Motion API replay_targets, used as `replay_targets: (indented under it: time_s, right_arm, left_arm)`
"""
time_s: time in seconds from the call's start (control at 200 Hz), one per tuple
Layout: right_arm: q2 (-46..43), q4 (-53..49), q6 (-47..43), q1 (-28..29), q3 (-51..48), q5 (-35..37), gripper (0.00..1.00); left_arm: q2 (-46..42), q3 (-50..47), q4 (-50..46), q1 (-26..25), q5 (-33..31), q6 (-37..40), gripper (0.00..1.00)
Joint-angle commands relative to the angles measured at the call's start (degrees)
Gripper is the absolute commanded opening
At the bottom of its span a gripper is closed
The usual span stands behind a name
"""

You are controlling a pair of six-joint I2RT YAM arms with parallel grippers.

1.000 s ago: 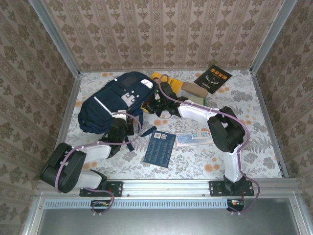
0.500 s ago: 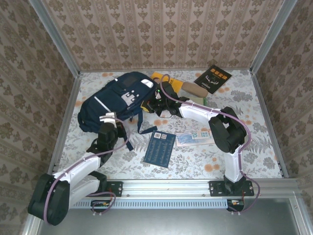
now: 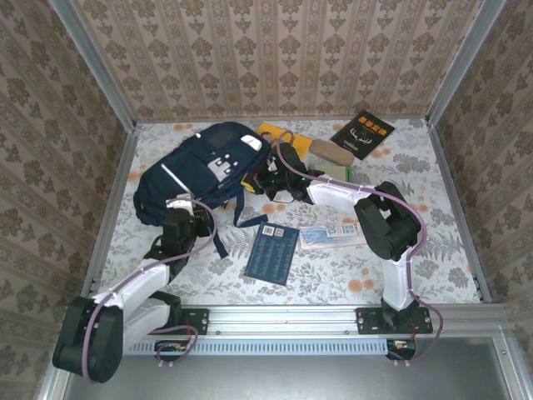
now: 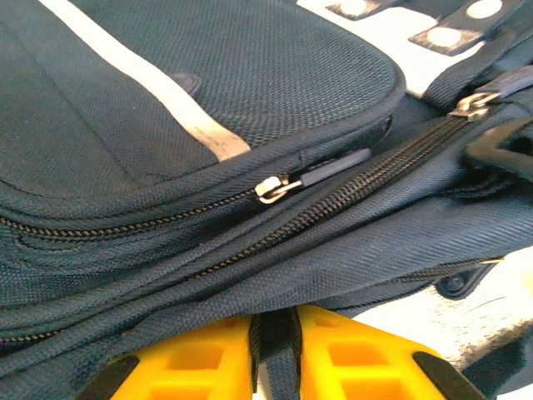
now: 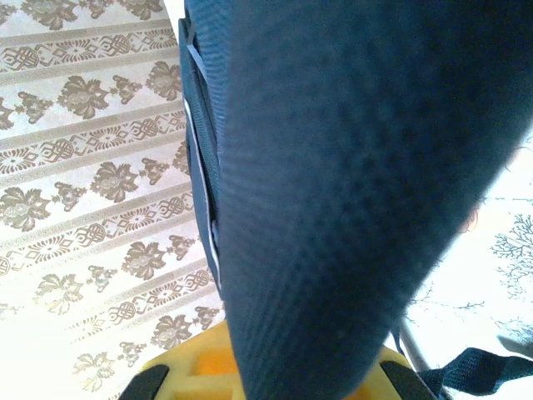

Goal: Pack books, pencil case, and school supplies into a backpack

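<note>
**A:** Where is the large navy-blue fabric backpack (image 3: 200, 171) found?

**B:** It is laid on the floral-patterned table (image 3: 450, 250), at the far left, with its white top patch turned toward the back wall.

**A:** How is the left gripper (image 3: 181, 208) placed?

**B:** It is set against the near edge of the backpack. In the left wrist view its yellow fingers (image 4: 358, 358) are seen a narrow gap apart, and a dark strip of the backpack is caught in that gap. Whether the strip is pinched cannot be told. Just above, a silver zip pull (image 4: 273, 188) is seen on a closed zip, below a white stripe (image 4: 158, 92).

**A:** And the right gripper (image 3: 252, 179)?

**B:** It is closed on navy fabric at the right edge of the backpack. In the right wrist view the cloth is seen held up between the fingers.

**A:** Where are the other items seen?

**B:**
- A thin yellow-orange paperback (image 3: 268, 130) is seen just beside the top of the backpack.
- A tan oval case (image 3: 331, 152) is laid near it.
- A black paperback with orange lettering (image 3: 363, 133) is laid at the far right.
- A dark navy paperback with a small white label (image 3: 271, 252) is laid near the front.
- A flat clear light-blue pack (image 3: 329, 236) is set just beside that navy paperback, on its right.
</note>
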Motion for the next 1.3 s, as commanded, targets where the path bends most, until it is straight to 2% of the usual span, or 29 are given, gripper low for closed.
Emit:
replay_targets:
  time_s: [0.0,0.175,0.3,0.415,0.505,0.58,0.67,0.735,0.84,0.935,1.115,1.295]
  right_arm:
    - [-6.0,6.4,2.2,-0.5,-0.8,-1.3,0.0]
    - [-8.3,5.5,1.7,0.8,-3.3,-0.9,0.0]
    - [-7.8,5.3,2.1,1.4,-3.4,-1.3,0.0]
    - [-6.8,5.1,2.7,1.2,-1.9,-1.4,0.0]
    - [-5.7,3.4,2.4,1.1,1.0,-2.0,0.0]
    - [-5.0,3.0,2.3,1.0,3.0,-2.4,0.0]
    - [-4.3,2.5,2.1,1.0,4.6,-2.8,0.0]
    - [-4.2,2.2,2.0,0.9,5.1,-3.0,0.0]
    - [-4.2,2.4,2.6,0.9,5.3,-3.3,0.0]
    - [-4.4,2.5,3.2,1.0,5.5,-3.7,0.0]
    - [-5.6,1.0,2.8,1.0,5.3,-3.6,0.0]
    - [-5.6,0.8,3.5,1.1,6.0,-4.0,0.0]
  left_arm:
    - [4.9,2.6,0.9,3.7,0.6,-1.5,0.21]
    - [13.8,9.6,2.6,6.7,2.8,0.9,0.21]
    - [17.5,11.8,4.4,8.6,7.3,0.5,0.21]
    - [16.3,10.0,6.7,8.5,11.3,-1.3,0.29]
    - [12.2,5.0,11.1,6.7,11.4,-2.4,0.39]
    - [7.8,0.0,16.1,3.1,7.3,-0.5,0.42]
    - [3.4,-2.4,15.5,-1.6,0.5,3.4,0.48]
    - [2.1,-2.2,13.6,-3.8,-1.1,4.4,0.5]
    - [2.2,-2.4,14.1,-7.0,-3.2,5.0,0.47]
    - [3.3,-3.0,16.3,-7.2,-6.2,4.9,0.43]
    - [5.9,-0.1,16.4,-9.2,-6.6,7.7,0.39]
    - [6.8,0.2,18.8,-11.6,-10.3,11.0,0.39]
